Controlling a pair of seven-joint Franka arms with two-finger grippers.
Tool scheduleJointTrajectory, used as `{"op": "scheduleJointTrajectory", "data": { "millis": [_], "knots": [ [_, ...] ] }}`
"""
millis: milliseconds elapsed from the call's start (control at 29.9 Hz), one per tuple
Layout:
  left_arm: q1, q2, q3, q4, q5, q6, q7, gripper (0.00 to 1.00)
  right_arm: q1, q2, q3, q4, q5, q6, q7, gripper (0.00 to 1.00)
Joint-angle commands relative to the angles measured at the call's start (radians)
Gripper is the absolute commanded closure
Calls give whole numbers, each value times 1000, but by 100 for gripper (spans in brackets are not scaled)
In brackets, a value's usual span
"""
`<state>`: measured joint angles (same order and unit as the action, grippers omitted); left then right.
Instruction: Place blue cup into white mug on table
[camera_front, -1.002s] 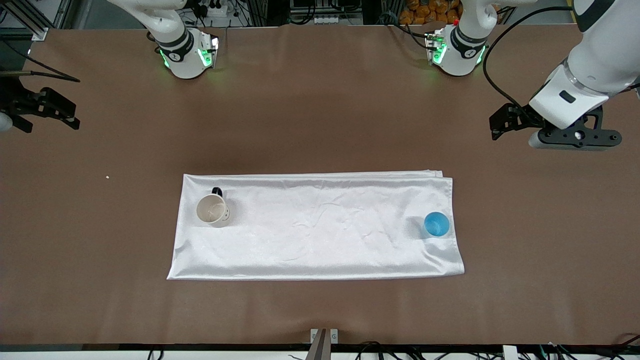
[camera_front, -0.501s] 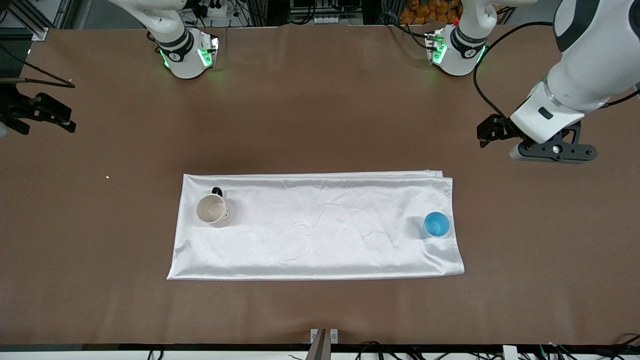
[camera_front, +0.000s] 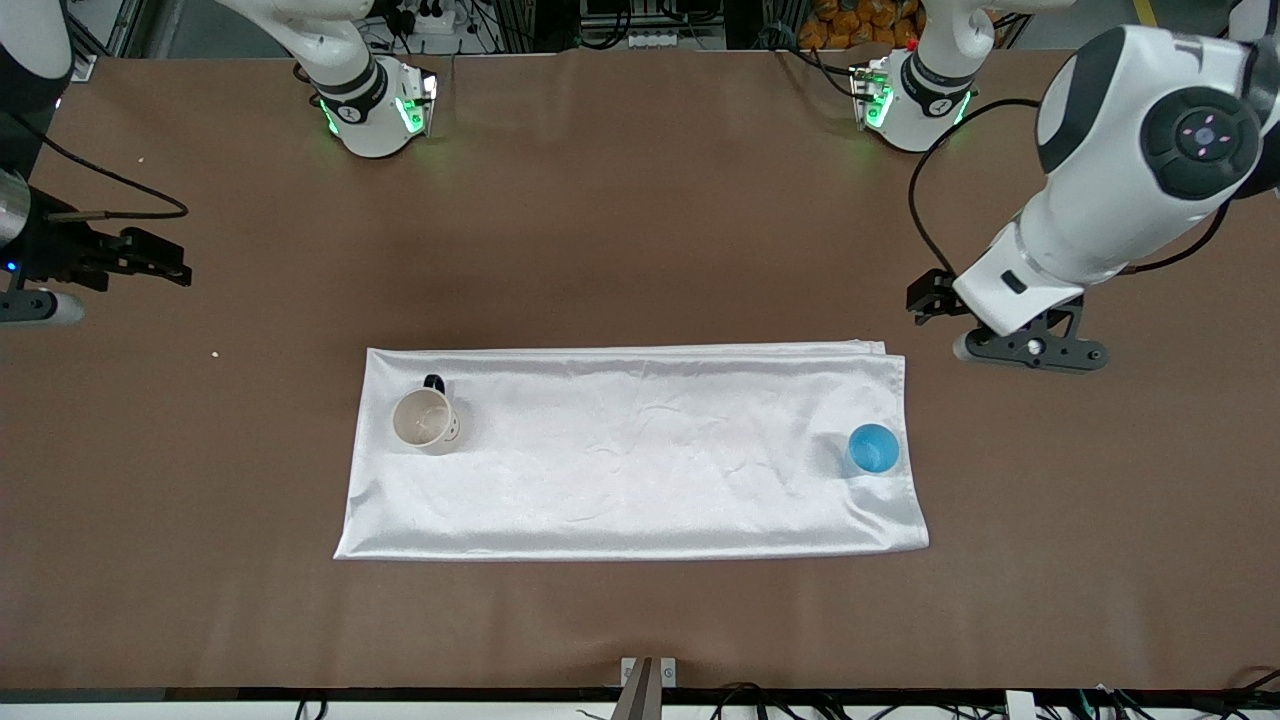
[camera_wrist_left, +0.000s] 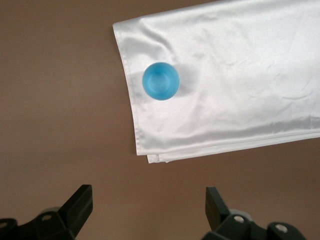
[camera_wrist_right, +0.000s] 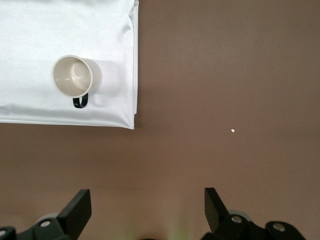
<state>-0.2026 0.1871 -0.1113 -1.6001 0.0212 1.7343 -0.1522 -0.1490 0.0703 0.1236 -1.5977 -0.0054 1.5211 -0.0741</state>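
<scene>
The blue cup (camera_front: 873, 449) stands upright on a white cloth, at the cloth's end toward the left arm; the left wrist view shows the blue cup (camera_wrist_left: 160, 81) from above. The white mug (camera_front: 425, 420) stands upright at the cloth's other end, its black handle toward the bases, and shows as the white mug (camera_wrist_right: 73, 76) in the right wrist view. My left gripper (camera_front: 918, 300) hangs open and empty over bare table (camera_front: 640, 250) beside the cloth's corner. My right gripper (camera_front: 165, 265) hangs open and empty over the table's right-arm end. Both gripper gaps, left (camera_wrist_left: 147, 205) and right (camera_wrist_right: 146, 202), frame only brown table.
The white satin cloth (camera_front: 640, 470) lies flat across the table's middle, with folded layers along its edge toward the bases. A small white crumb (camera_front: 215, 354) lies on the table near the right arm's end. A metal bracket (camera_front: 648, 672) sits at the table's near edge.
The left arm has swung in and down from the table's end toward the cloth corner near the blue cup. The right gripper has shifted slightly inward over the table. Cup and mug have not moved.
</scene>
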Motion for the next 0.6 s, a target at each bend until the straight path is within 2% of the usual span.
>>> {"op": "scheduleJointTrajectory", "data": {
  "millis": [0, 234, 568],
  "knots": [
    [-3, 41, -10, 5, 23, 56, 3, 0, 3, 22, 7, 2, 4, 4, 1, 0],
    [-4, 77, -11, -21, 25, 131, 14, 0, 16, 43, 7, -2, 25, 14, 1, 0],
    [-4, 132, -31, -35, 26, 217, 16, 0, 28, 29, 10, -162, 107, 172, 11, 0]
  ]
}}
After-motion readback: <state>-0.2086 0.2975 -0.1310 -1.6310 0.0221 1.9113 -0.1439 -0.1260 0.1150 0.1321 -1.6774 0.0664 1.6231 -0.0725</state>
